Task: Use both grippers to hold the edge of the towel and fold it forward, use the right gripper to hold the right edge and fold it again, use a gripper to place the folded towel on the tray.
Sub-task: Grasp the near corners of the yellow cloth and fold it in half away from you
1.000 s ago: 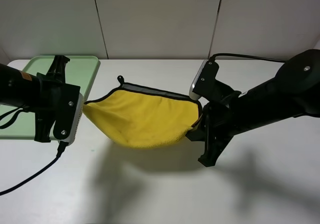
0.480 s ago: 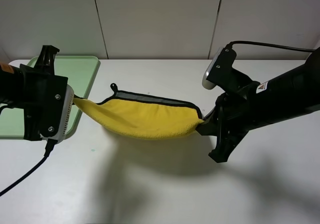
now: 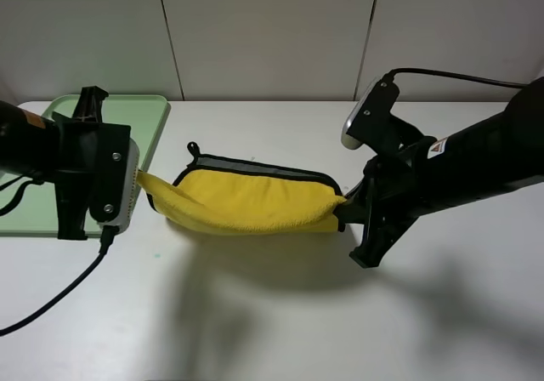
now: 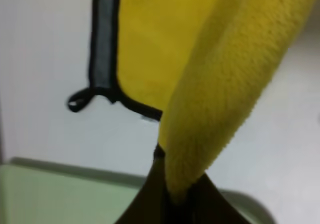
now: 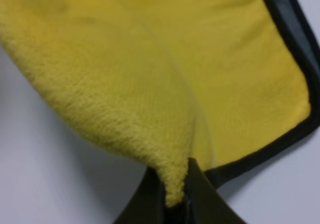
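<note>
Hanging between the arms: the towel (image 3: 255,204), yellow side out, doubled into a long sagging band across the middle of the exterior frame. Its black-trimmed grey edge runs along the band's upper side.
Corner: a small black loop (image 3: 193,149) at the band's upper left, lying on the table (image 3: 272,321).
Left gripper (image 3: 138,177): at centre left, clenched on the towel's left end. The left wrist camera shows a thick yellow fold pinched between its dark fingertips.
Right gripper (image 3: 343,208): right of centre, clamped on the towel's right end. The right wrist camera shows a fuzzy fold and the trimmed corner gathered at its tips.
Contact: the trimmed edge seems to rest on the table. Whether the sagging lower fold touches it, I cannot tell.
Tray (image 3: 151,109): mint green, at the upper left of the frame, partly hidden by the left arm and near the towel's left end.
Surface: the table is white and matte, with soft grey shadows under the towel and both arms.
Room: a pale wall (image 3: 255,32) fills the top of the frame, split by thin dark seams.
Cable (image 3: 51,300): black, trailing from the left arm across the lower left of the table.
</note>
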Robot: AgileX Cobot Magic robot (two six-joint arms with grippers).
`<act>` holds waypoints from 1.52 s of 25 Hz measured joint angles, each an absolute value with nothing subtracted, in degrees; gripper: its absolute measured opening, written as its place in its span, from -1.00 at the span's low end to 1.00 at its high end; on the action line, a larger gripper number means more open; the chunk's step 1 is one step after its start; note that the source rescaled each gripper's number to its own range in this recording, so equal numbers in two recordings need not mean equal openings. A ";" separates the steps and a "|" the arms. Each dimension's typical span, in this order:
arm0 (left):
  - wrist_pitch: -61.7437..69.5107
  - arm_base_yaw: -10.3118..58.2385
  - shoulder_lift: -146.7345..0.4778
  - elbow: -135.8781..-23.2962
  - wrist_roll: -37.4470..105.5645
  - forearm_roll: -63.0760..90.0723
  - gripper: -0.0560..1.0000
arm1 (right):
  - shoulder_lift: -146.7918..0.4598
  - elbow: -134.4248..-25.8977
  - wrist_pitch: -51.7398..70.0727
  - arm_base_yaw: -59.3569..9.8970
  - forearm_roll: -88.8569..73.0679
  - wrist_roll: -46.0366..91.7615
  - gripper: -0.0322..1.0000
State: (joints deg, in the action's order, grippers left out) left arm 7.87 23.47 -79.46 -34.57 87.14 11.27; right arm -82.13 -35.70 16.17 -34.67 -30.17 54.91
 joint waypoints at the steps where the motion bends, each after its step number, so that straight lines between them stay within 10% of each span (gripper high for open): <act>1: 7.59 23.47 -80.80 -34.99 86.20 11.27 -0.89 | -83.17 -36.51 16.17 -34.67 -30.17 54.91 -0.94; 38: -16.08 21.39 -104.34 -43.47 87.69 20.46 -0.89 | -103.51 -48.25 5.00 -27.34 -28.69 54.92 -0.94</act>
